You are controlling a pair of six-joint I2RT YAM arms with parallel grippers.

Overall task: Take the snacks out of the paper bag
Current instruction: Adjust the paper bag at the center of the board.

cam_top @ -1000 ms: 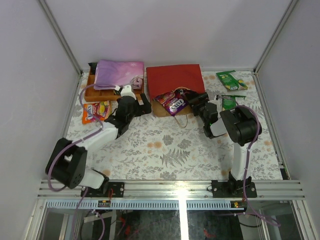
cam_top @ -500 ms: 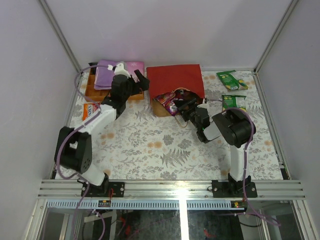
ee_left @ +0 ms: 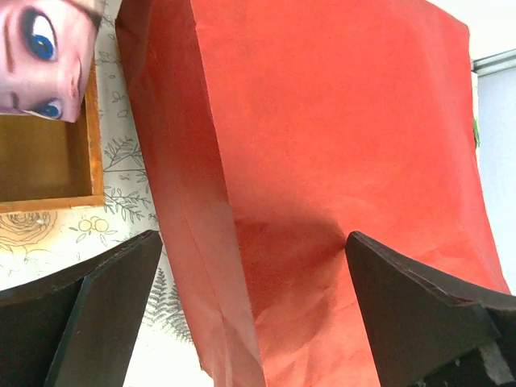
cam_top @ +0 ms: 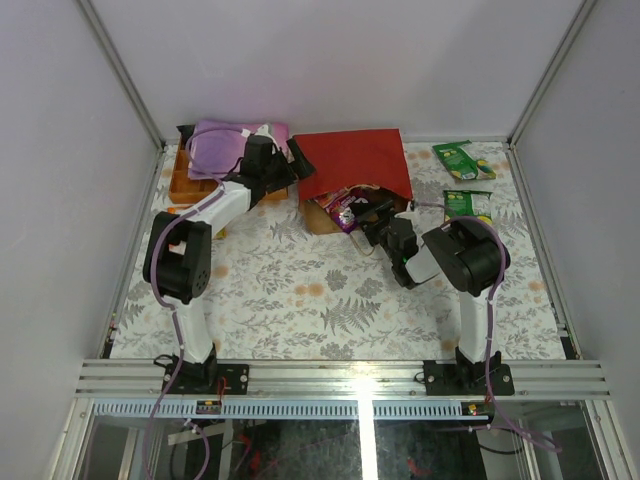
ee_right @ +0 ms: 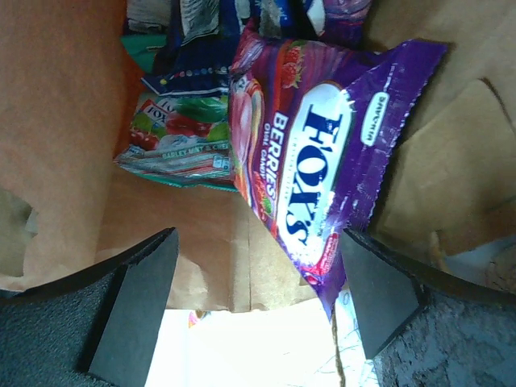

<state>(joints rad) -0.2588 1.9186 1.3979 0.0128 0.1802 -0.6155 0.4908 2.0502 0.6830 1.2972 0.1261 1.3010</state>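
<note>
The red paper bag (cam_top: pixel 352 160) lies flat with its brown mouth toward me. It fills the left wrist view (ee_left: pixel 322 161). My left gripper (cam_top: pixel 288 162) is open at the bag's left edge, with a finger on each side of the red paper (ee_left: pixel 254 322). My right gripper (cam_top: pixel 373 216) is open and empty at the bag's mouth (ee_right: pixel 254 306). A purple Fox's candy packet (ee_right: pixel 322 169) sticks out of the mouth between the open fingers; it also shows from above (cam_top: pixel 343 208). A teal packet (ee_right: pixel 177 141) and a blue packet (ee_right: pixel 201 56) lie deeper inside.
A wooden box (cam_top: pixel 185 185) with a pink-purple cloth (cam_top: pixel 215 145) stands left of the bag; its wall shows in the left wrist view (ee_left: pixel 48 173). Two green packets (cam_top: pixel 462 158) (cam_top: pixel 465 203) lie at the right. An orange pack (cam_top: pixel 172 213) peeks out beside the left arm.
My left arm swung from beside the orange packs up and right to the bag's left edge. My right gripper moved left to the bag's mouth.
</note>
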